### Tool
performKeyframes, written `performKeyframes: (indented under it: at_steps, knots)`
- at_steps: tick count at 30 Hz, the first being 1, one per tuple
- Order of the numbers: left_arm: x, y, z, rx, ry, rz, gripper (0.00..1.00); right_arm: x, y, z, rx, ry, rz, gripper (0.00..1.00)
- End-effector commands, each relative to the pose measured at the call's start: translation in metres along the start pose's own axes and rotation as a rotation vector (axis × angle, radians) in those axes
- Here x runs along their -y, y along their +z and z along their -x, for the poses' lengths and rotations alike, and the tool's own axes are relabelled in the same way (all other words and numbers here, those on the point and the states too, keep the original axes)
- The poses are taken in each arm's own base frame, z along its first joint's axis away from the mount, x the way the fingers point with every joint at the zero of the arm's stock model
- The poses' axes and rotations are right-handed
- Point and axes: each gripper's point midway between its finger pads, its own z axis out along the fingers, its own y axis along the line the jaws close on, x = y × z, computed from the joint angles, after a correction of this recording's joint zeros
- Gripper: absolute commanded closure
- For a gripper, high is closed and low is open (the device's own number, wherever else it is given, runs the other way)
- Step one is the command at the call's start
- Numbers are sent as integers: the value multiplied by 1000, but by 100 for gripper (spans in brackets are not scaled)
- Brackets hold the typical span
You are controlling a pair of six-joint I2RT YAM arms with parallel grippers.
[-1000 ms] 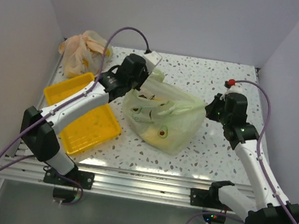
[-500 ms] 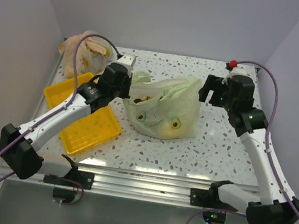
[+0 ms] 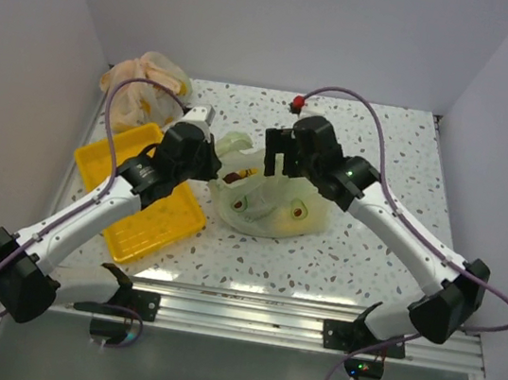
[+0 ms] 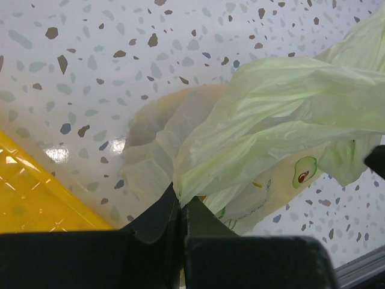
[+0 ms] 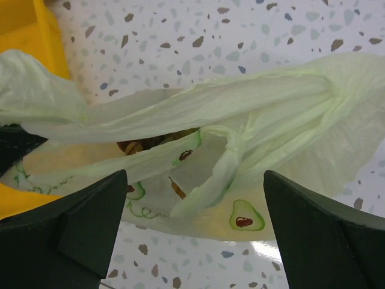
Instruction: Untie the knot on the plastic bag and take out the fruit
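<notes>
Left gripper (image 4: pixel 180 205) is pinched shut on the plastic bag (image 3: pixel 276 203) edge; right gripper (image 5: pixel 195 180) is wide open, empty. The film looks thin, slippery and tearable, so we'd grab the handle loop (image 5: pixel 224 161).

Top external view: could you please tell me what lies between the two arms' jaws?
The thin, translucent pale green plastic bag, seen in the top external view.
</notes>
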Motion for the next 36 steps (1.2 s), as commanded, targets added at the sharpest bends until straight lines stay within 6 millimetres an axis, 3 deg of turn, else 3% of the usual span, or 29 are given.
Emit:
performKeyframes:
  at_steps: [1, 4, 8, 10, 11, 13, 14, 16, 17, 19, 20, 22, 23, 25, 27, 28, 30, 31, 32, 34, 35, 36]
  knots:
    - [5, -9, 11, 71, -87, -33, 100, 3, 22, 3, 48, 107, -111, 1]
    - [-2, -11, 5, 74, -113, -11, 100, 14, 47, -24, 8, 124, -203, 1]
    - [-18, -14, -8, 87, -157, 39, 100, 51, 65, -72, -64, 110, -359, 1]
    - [-21, -19, -8, 112, -187, 40, 100, 83, 64, -84, -85, 151, -429, 4]
    - [-28, -18, -16, 109, -194, 61, 100, 99, 63, -107, -128, 152, -462, 4]
    - [-34, -22, -19, 119, -220, 75, 100, 134, 49, -111, -125, 240, -489, 5]
    - [-40, -21, -27, 112, -227, 95, 100, 148, 42, -129, -143, 257, -508, 6]
    - [-43, -21, -35, 106, -260, 99, 100, 171, 19, -126, -90, 317, -524, 8]
    - [-47, -18, -47, 83, -265, 104, 100, 175, 13, -143, -117, 325, -521, 9]
    - [-48, -15, -58, 65, -301, 101, 100, 182, -5, -144, -79, 361, -517, 11]
    - [-51, -12, -70, 39, -308, 101, 100, 184, -10, -163, -117, 372, -517, 12]
    - [-50, -7, -78, 27, -327, 89, 100, 185, -20, -168, -93, 416, -490, 14]
    - [-52, -5, -85, 12, -328, 89, 100, 179, -20, -183, -127, 428, -454, 15]
    - [-51, -2, -87, 1, -314, 86, 99, 176, -22, -191, -156, 419, -424, 15]
    - [-43, -3, -79, 3, -289, 58, 87, 169, -25, -190, -181, 401, -380, 10]
    - [-41, -4, -74, 8, -258, 46, 71, 167, -27, -186, -183, 368, -362, 7]
    - [-32, -12, -58, 30, -238, 17, 51, 158, -34, -170, -175, 323, -302, 2]
    - [-31, -14, -52, 38, -213, 12, 30, 156, -36, -162, -165, 306, -285, 1]
    - [-23, -20, -38, 63, -206, -11, 20, 152, -41, -146, -142, 294, -265, 1]
    - [-21, -28, -30, 57, -174, -11, 1, 148, -45, -136, -146, 257, -239, 1]
    - [-12, -35, -16, 70, -169, -34, 0, 146, -49, -124, -137, 249, -229, 1]
    - [-12, -37, -18, 40, -156, -23, 0, 145, -49, -122, -149, 233, -223, 1]
